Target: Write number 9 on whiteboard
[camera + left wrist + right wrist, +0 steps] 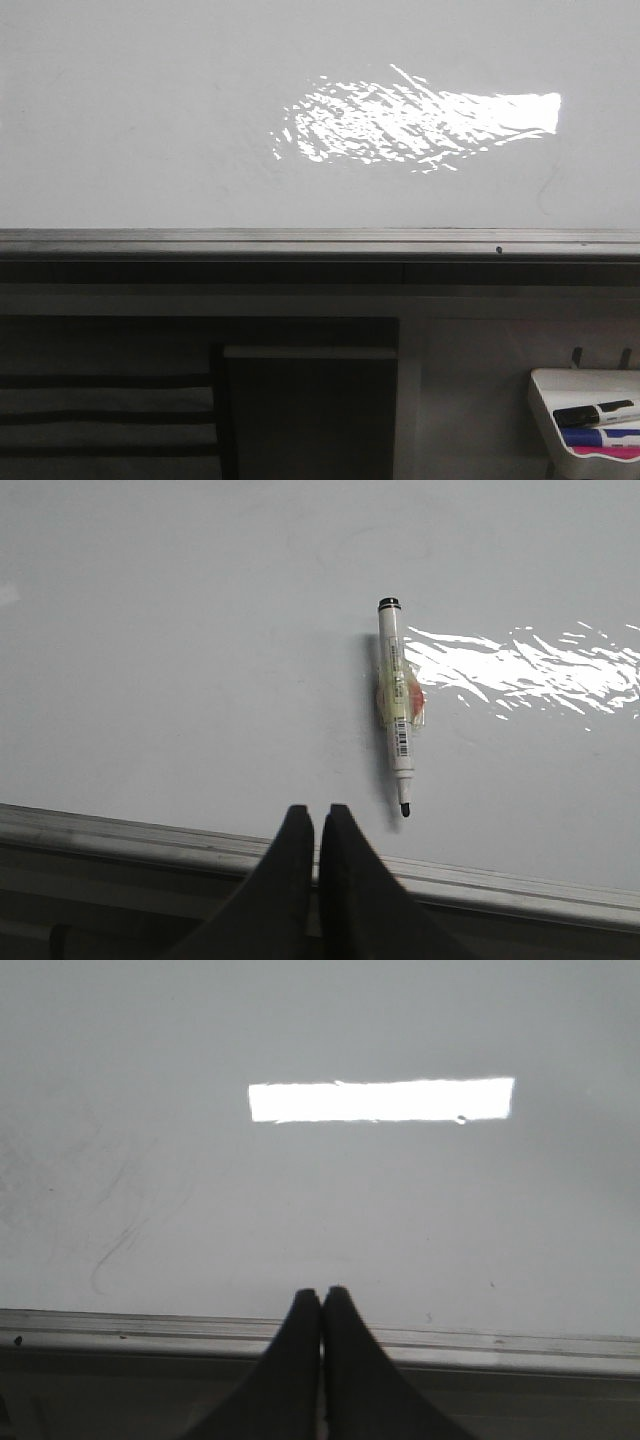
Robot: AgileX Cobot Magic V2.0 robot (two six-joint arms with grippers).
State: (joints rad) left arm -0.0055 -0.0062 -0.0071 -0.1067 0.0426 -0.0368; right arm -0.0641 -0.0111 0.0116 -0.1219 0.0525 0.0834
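The whiteboard (150, 120) fills the upper front view, pale grey with a glare patch and a grey bottom rail (300, 240). No number 9 shows on it. A white marker (397, 705) with a black uncapped tip is stuck on the board (180, 660) in the left wrist view, tip toward the rail. My left gripper (317, 810) is shut and empty, just off the rail, a little to the side of the marker's tip. My right gripper (321, 1292) is shut and empty over the rail, facing the bare board (400, 1210). Neither gripper shows in the front view.
A small white tray (585, 415) at the lower right of the front view holds a black marker (597, 411) and blue and pink ones. Dark panels and a striped surface lie below the rail. Faint smudges mark the board (120, 1240) in the right wrist view.
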